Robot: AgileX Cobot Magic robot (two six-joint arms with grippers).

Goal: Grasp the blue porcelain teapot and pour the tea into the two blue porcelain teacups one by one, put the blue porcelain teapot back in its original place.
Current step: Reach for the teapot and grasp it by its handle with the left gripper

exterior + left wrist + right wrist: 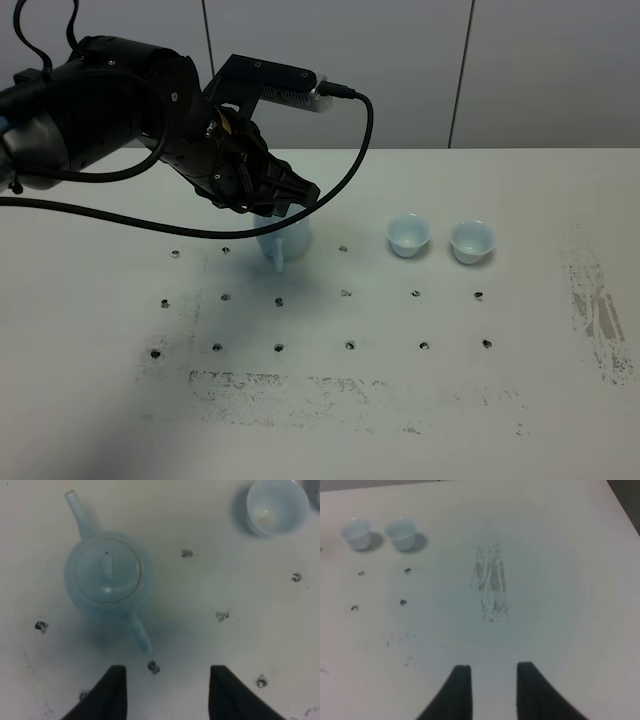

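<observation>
Left claw (165, 692): open, jaws spread, empty, well above the surface (400, 400).
Teapot (106, 575): upright on the surface, lid on, just beyond the left claw's tips, apart from them.
Teapot axis: handle end toward the left claw, spout away from it.
Teacups: nearer (408, 235), farther (472, 242), side by side, upright, well apart from the teapot.
Right claw (490, 690): narrow gap between jaws, empty, over bare surface near a scuffed patch (490, 587).

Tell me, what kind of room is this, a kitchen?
Probably not a kitchen; it looks like a robot lab. A bare white table dotted with rows of small holes, plain wall panels behind, and a black robot arm over the blue porcelain teapot near two teacups.
</observation>
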